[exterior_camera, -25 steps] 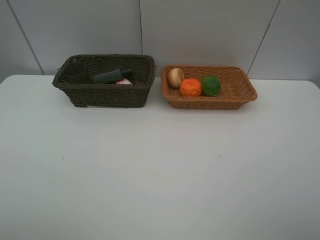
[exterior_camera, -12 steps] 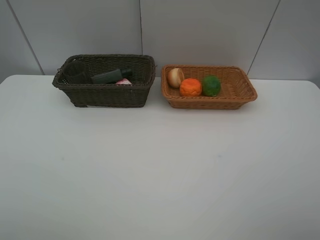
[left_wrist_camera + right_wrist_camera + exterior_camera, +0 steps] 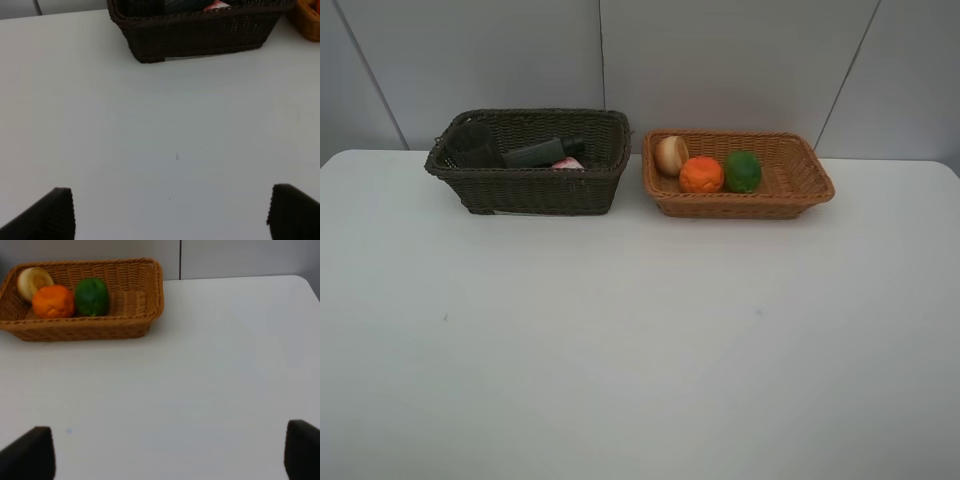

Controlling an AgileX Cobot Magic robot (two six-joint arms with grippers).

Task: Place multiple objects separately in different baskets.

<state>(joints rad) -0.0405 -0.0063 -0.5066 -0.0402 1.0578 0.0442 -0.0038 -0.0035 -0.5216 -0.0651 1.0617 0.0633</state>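
Note:
The dark brown basket (image 3: 530, 190) stands at the back left and holds the dark green pump bottle (image 3: 542, 152), the translucent cup (image 3: 470, 143) and the pink bottle (image 3: 567, 163), which is mostly hidden. The light tan basket (image 3: 740, 205) stands to its right and holds the peach (image 3: 671, 154), the tangerine (image 3: 701, 174) and the lime (image 3: 742, 171). My left gripper (image 3: 175, 215) is open and empty over bare table, well short of the dark basket (image 3: 200, 35). My right gripper (image 3: 167, 452) is open and empty, well short of the tan basket (image 3: 85, 327). Neither gripper shows in the exterior view.
The white table (image 3: 640, 340) stretches from the baskets to the near edge. A grey panelled wall (image 3: 720, 60) stands right behind the baskets. A corner of the tan basket (image 3: 307, 20) shows in the left wrist view.

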